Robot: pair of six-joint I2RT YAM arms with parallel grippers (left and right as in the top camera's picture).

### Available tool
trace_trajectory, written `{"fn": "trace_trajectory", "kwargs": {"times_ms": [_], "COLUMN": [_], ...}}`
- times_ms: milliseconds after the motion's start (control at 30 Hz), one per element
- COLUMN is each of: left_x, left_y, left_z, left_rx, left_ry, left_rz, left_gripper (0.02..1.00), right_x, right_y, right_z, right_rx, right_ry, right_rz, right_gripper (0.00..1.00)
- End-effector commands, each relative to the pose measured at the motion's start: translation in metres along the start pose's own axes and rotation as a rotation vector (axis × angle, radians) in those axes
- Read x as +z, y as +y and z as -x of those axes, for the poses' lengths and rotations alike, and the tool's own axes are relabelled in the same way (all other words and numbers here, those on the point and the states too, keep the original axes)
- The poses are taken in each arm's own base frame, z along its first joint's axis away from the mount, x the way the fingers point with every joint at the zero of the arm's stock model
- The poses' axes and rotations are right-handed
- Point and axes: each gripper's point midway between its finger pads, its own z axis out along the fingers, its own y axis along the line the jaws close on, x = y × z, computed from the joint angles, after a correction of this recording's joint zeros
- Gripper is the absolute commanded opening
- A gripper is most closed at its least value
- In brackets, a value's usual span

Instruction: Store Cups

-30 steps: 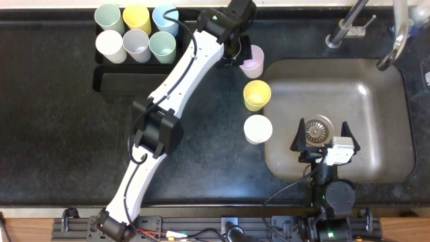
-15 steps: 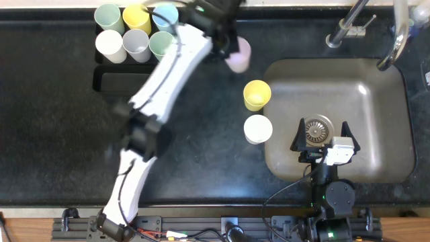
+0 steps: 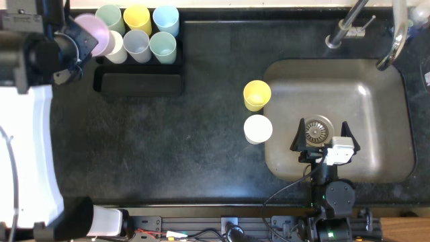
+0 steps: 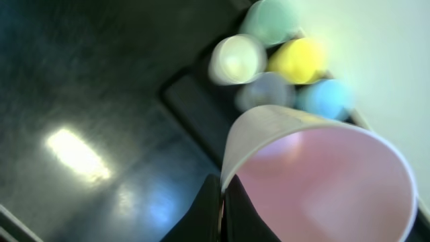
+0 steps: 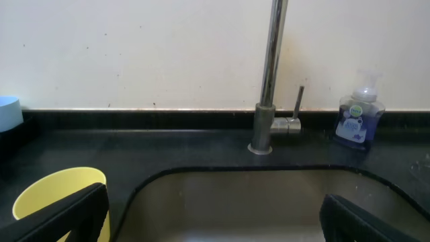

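Gleaming black worktop (image 3: pixel 168 148), steel sink (image 3: pixel 376 101), left fingers (image 4: pixel 207 216) pinching pink cup (image 4: pixel 322 181), right fingers (image 5: pixel 67 218) spread

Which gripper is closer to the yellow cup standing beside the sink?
Right. The right gripper sits at the sink, close to the yellow cup; the left gripper, holding a pink cup, is far off by the cup tray.

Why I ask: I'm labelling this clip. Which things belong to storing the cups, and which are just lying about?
Job: pink cup in the left gripper; loose yellow cup; loose white cup; black rack of stored cups.
Lying about: sink, tap, soap bottle.
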Motion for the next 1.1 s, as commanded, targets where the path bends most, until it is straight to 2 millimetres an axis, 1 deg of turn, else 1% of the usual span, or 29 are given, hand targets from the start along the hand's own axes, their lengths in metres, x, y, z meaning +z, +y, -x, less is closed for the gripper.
{"fn": "trace_trajectory", "kwargs": {"times_ms": [33, 167, 267, 433, 633, 800, 1100], "left_x": [0.069, 0.099, 0.11, 0.128, 0.156, 0.171, 0.191], "left_y": [0.036, 0.052, 0.056, 0.054, 0.045, 0.042, 0.047], "left_z": [-0.017, -0.015, -0.009, -0.003, -0.001, -0.003, -0.011], "left_rx": [-0.076, -0.113, -0.135, -0.143, -0.145, -0.145, -0.139], "left_ry": [0.13, 0.138, 0.135, 0.132, 0.141, 0.158, 0.192], "left_rz": [0.144, 0.18, 0.187, 0.189, 0.177, 0.179, 0.216], "left_gripper": [0.036, 0.036, 0.036, 0.036, 0.036, 0.036, 0.036], "right_x": [0.0, 0.0, 0.0, 0.0, 0.0, 0.0, 0.0], "right_y": [0.0, 0.0, 0.0, 0.0, 0.0, 0.0, 0.0], "right_z": [-0.003, -0.003, -0.003, -0.003, -0.003, -0.003, -0.003], "right_rx": [0.0, 0.0, 0.0, 0.0, 0.0, 0.0, 0.0], "right_ry": [0.0, 0.0, 0.0, 0.0, 0.0, 0.0, 0.0], "right_rz": [0.002, 0.002, 0.002, 0.002, 0.002, 0.002, 0.002], "right_gripper": [0.998, 0.998, 0.998, 0.993, 0.998, 0.996, 0.998]}}
